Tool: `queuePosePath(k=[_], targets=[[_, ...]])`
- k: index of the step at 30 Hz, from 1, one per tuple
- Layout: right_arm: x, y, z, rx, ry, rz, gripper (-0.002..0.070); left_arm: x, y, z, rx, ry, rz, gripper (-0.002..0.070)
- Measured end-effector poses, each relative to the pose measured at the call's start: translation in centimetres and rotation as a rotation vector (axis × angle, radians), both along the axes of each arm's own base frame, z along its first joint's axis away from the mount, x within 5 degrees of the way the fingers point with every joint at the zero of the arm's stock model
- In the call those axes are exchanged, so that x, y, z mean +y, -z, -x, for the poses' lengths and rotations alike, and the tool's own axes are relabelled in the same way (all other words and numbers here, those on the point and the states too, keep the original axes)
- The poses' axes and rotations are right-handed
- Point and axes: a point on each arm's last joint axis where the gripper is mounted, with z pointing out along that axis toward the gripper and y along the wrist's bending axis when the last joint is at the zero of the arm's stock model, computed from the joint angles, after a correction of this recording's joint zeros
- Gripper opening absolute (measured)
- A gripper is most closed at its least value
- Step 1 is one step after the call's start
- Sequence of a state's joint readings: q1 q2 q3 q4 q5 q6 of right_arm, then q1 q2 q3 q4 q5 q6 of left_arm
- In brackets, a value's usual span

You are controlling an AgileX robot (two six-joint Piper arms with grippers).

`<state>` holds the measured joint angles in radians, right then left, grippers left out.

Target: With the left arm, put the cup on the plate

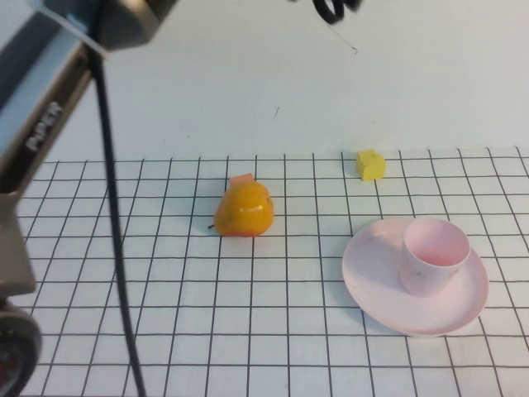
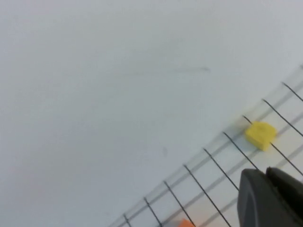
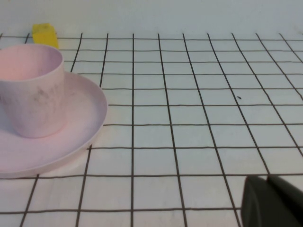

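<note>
The pale pink cup (image 1: 434,255) stands upright on the pale pink plate (image 1: 382,289) at the right of the gridded mat. Both also show in the right wrist view, the cup (image 3: 31,90) on the plate (image 3: 75,130). The left arm (image 1: 41,124) is raised high at the far left, with its black cable (image 1: 111,231) hanging down. My left gripper (image 2: 272,196) shows only in its wrist view, shut and empty, high above the mat's far edge. My right gripper (image 3: 272,201) is shut and empty, low over the mat beside the plate.
An orange pear-shaped fruit (image 1: 245,208) lies mid-mat, left of the plate. A small yellow block (image 1: 370,164) sits at the mat's far edge behind the plate, also seen in the left wrist view (image 2: 260,134). Plain white table lies beyond the grid.
</note>
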<state>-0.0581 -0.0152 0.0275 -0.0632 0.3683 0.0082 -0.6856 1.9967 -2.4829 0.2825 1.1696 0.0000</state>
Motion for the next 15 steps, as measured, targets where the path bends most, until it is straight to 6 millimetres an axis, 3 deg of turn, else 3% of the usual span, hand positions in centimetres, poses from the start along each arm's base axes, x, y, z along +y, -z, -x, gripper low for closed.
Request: queuePosePath(k=[6, 10, 15], targets=[[0.0, 0.0, 0.0, 0.000, 0.000, 0.000, -0.0002, 4.5, -6.3, 3.8, -0.164, -0.124, 0.088, 0.0000], [0.0, 0.0, 0.0, 0.000, 0.000, 0.000, -0.0002, 6.5, -8.4, 5.9, -0.201, -0.148, 0.118, -0.0001], [0.0, 0.0, 0.0, 0.000, 0.000, 0.000, -0.0002, 8.7, -9.2, 7.8, -0.230, -0.201, 0.089, -0.0001]])
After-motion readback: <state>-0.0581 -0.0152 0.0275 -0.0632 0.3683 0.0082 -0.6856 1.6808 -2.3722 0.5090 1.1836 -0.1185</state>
